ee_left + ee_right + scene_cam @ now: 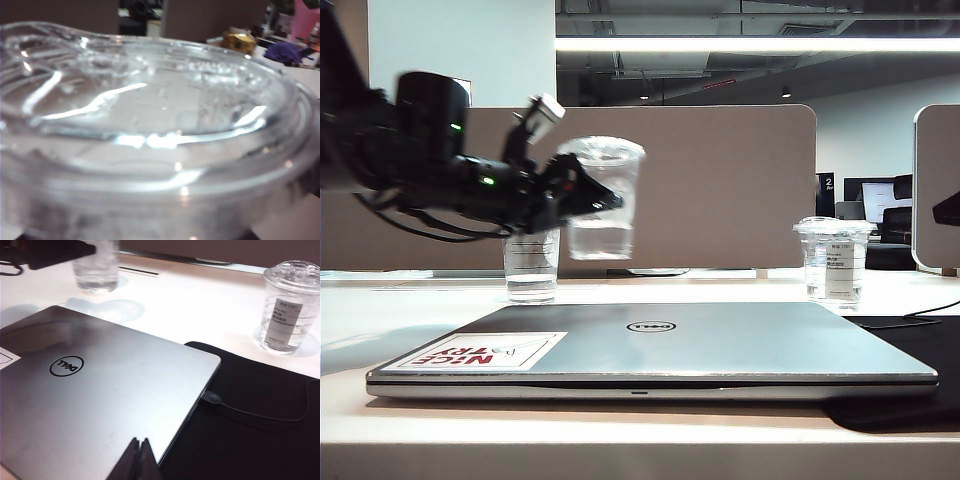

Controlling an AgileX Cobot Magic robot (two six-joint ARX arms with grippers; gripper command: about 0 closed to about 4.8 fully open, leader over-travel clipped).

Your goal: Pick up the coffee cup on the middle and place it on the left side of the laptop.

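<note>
While the left gripper [605, 200] pinches the coffee cup [603, 197] by its side and holds it in the air above the far edge of the table [720, 285], the main risk, as I judge it, is the grip itself: the fingers clamp a thin clear wall about midway up one side, so the cup could tilt, squeeze out of shape or slip as the arm swings. Water fills its lower part, and a slip would drop it near the laptop [660, 350], which lies closed just in front; a popped lid [150, 100] would wet the cover. The left wrist view shows only that lid, close up and blurred, so how firmly the fingers sit cannot be told. A narrower cup [531, 265] stands on the table directly under the arm, right on the way to the spot left of the laptop, and a low pass could knock it over. The small labelled cup [833, 260] stands well apart on the right. The right gripper [139, 460] hangs over the laptop's near corner, its fingers pressed together, clear of all this
</note>
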